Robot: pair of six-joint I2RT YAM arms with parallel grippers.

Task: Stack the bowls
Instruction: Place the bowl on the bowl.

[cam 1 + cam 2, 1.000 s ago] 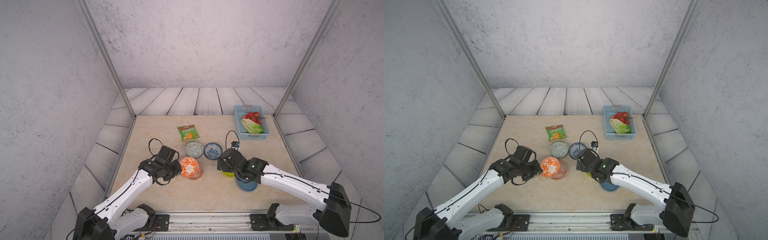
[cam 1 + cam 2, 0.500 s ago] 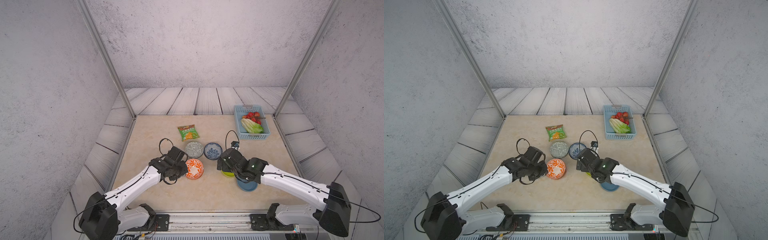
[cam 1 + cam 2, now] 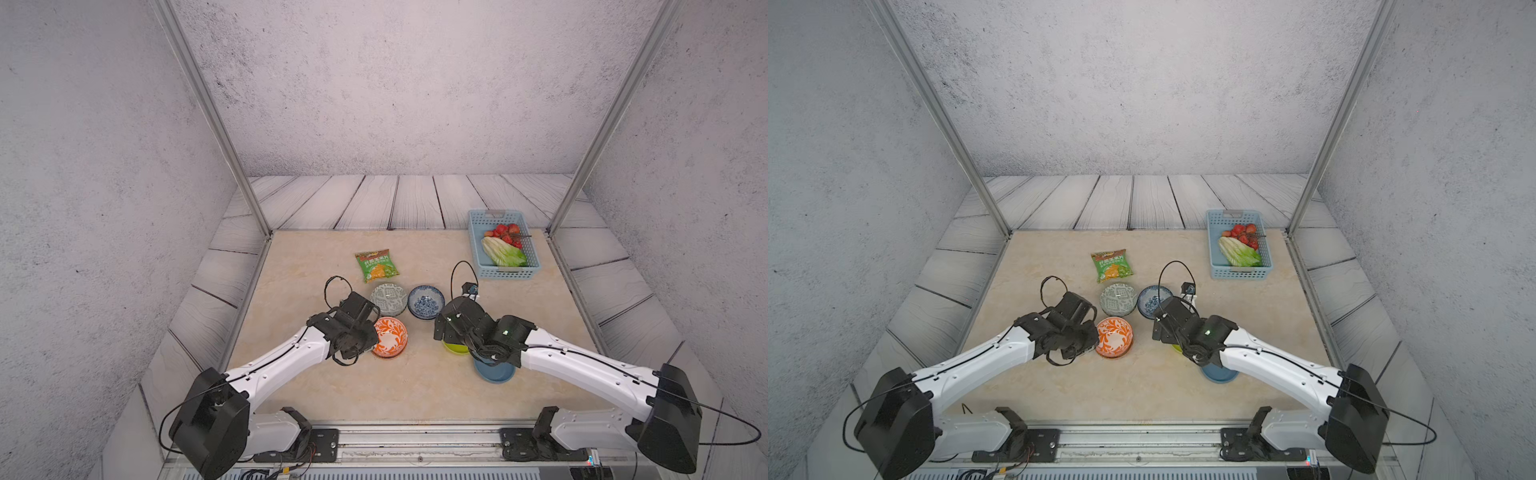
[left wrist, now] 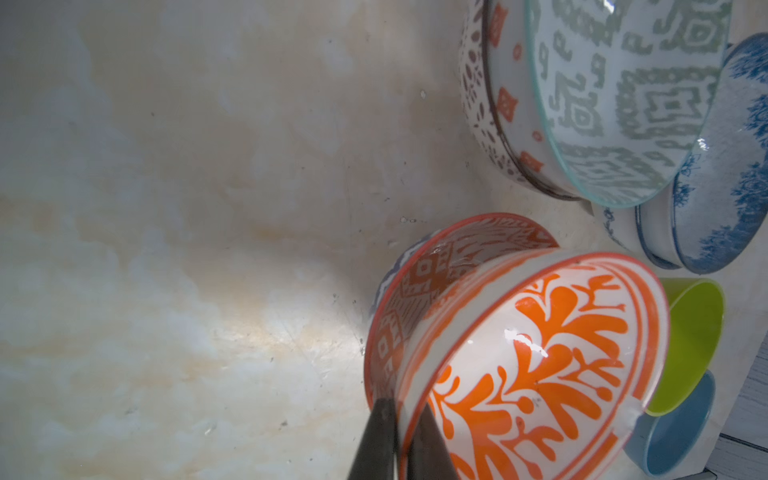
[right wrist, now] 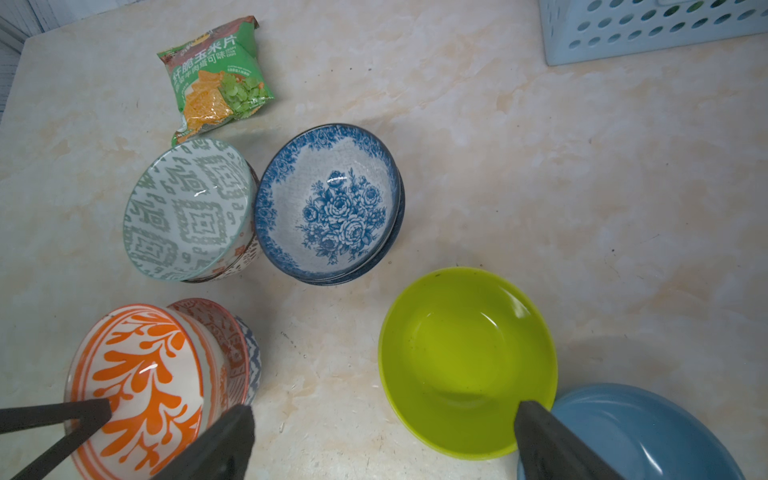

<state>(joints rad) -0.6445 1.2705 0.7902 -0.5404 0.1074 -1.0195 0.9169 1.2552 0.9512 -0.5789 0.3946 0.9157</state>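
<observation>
My left gripper point(image 4: 401, 440) is shut on the rim of an orange-white leaf-patterned bowl point(image 4: 540, 365), which I am lowering, tilted, into a second orange-patterned bowl point(image 4: 419, 282); in both top views this pair point(image 3: 390, 336) point(image 3: 1115, 336) lies left of centre. A grey geometric bowl point(image 5: 187, 208) sits in a white dark-latticed bowl point(image 4: 482, 95). Beside it, a blue-white floral bowl point(image 5: 332, 199) is nested in another one. My right gripper point(image 5: 384, 407) hangs open over the near rim of the lime-green bowl point(image 5: 465, 357), with the plain blue bowl point(image 5: 631, 432) next to it.
A green snack bag point(image 3: 376, 266) lies behind the bowls. A light-blue basket point(image 3: 503, 245) with lettuce and tomatoes stands at the back right. Metal posts and grey walls close in the table's sides.
My left arm has swung in toward the centre with the orange-white bowl, which is now lower and more level over the other orange bowl. The right arm has not moved.
</observation>
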